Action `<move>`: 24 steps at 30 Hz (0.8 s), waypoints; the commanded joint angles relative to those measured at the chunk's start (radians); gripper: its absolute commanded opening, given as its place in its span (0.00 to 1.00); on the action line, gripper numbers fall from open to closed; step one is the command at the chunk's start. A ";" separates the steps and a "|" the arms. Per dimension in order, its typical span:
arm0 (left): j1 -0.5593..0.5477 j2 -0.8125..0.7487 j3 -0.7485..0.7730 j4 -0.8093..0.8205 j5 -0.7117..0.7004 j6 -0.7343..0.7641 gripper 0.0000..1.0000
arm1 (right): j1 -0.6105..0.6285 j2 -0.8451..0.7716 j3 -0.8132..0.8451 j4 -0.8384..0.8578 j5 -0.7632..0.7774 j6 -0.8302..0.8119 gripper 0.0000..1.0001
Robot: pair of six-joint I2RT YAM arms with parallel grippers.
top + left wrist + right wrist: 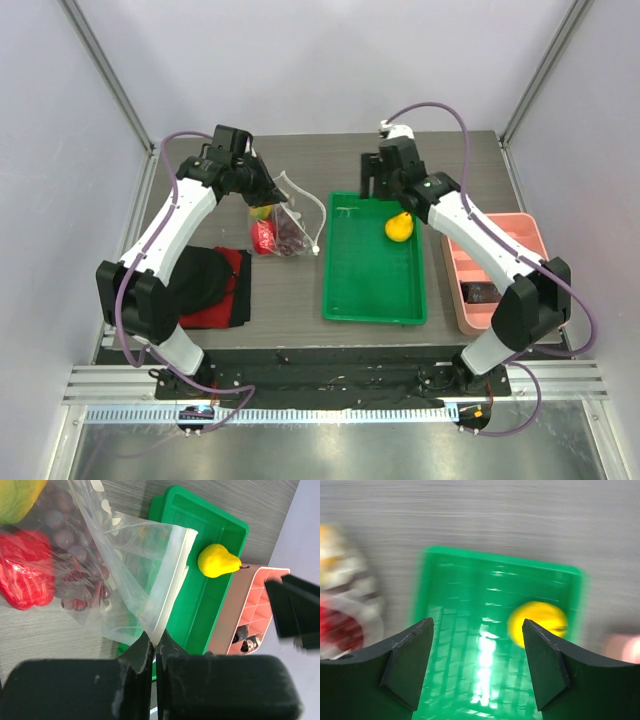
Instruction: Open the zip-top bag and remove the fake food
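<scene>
The left claw (154,642) is clamped on the zip-strip edge of the dotted zip-top bag (125,575). Only the left wrist view shows this grip plainly. In the overhead view the claw merely meets the bag left of the green tray (372,290). A glossy red piece (22,575), a grape cluster (70,555) and a yellow-green piece (15,497) sit inside the bag. The left arm reaches far forward, its wrist turned toward the tray. The right claw (477,622) hangs above the tray's far end, fingers apart and empty, with a yellow pear (537,622) blurred beneath. The bag's mouth gapes just beside the tray's left rim. A pink bin (520,232) flanks the tray's right side.
</scene>
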 commanded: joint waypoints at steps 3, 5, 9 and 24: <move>0.005 -0.030 0.019 0.030 0.022 0.008 0.00 | 0.194 -0.004 -0.006 0.180 -0.212 0.084 0.76; 0.005 -0.027 0.027 0.030 0.022 0.007 0.00 | 0.217 0.031 -0.001 0.226 -0.244 0.120 0.72; 0.005 -0.028 0.033 0.030 0.027 0.000 0.00 | 0.240 0.110 -0.003 0.282 -0.375 0.153 0.57; 0.002 -0.033 0.019 0.037 0.008 -0.032 0.00 | 0.274 0.360 0.023 0.426 -0.468 0.145 0.58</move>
